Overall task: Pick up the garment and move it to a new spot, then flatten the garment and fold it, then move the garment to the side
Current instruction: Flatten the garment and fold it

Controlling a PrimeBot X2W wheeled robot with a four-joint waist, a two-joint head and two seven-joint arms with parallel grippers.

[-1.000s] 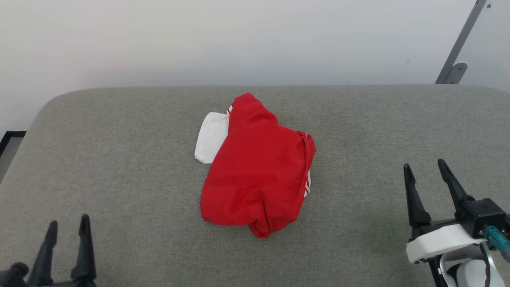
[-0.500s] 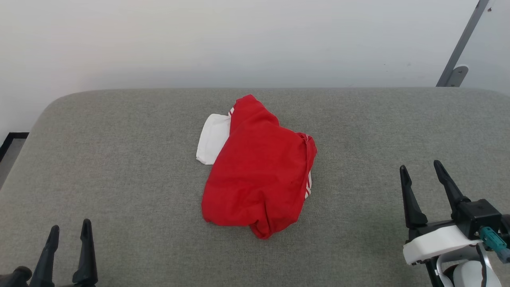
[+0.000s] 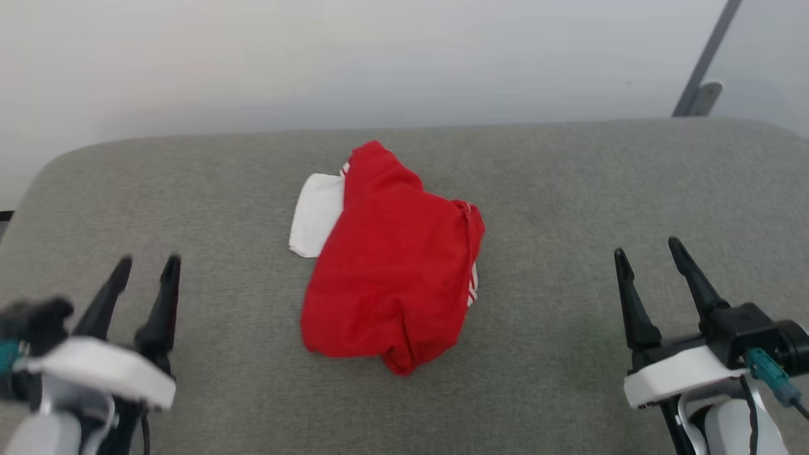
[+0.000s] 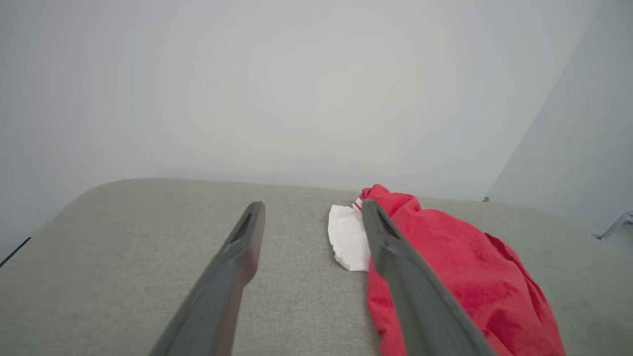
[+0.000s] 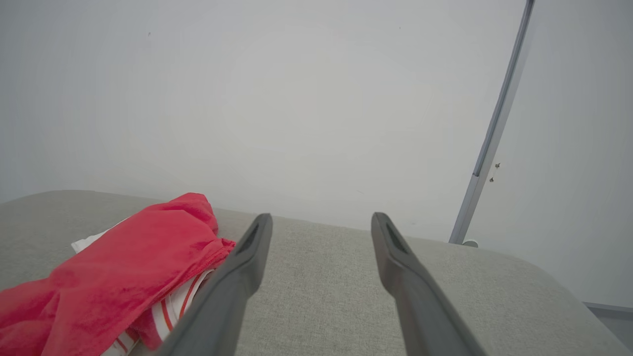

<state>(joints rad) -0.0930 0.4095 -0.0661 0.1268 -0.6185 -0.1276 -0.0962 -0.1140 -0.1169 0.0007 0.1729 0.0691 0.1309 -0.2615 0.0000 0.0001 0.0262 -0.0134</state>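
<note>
The garment is a red T-shirt bunched in a heap at the middle of the grey padded table, one white sleeve sticking out to its left. My left gripper hovers open at the lower left, well clear of the cloth. My right gripper stands open at the lower right, also apart from it. The left wrist view has the garment to the right of my open left gripper. From the right wrist, the garment lies to the left of my open right gripper.
A plain pale wall rises behind the table's far edge. A grey metal strut leans at the back right. The table's rounded left corner drops off toward a dark floor strip.
My left gripper has risen and moved forward into fuller view. The head camera has shifted, so the whole scene sits slightly left and higher. The garment has not moved on the table.
</note>
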